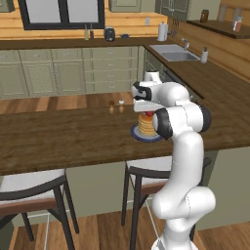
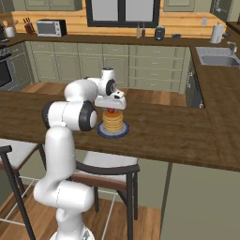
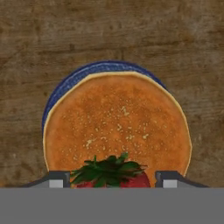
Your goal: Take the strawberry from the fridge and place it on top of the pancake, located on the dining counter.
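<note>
even, soft rendered light throughout, no glare, faint shadows; hand view slightly blurry up close.

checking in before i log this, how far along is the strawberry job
Fetching looks done: the strawberry is at the pancake stack on the dining counter. In hand: the gripper fingers stand apart either side of it. Left: pulling clear.
</note>
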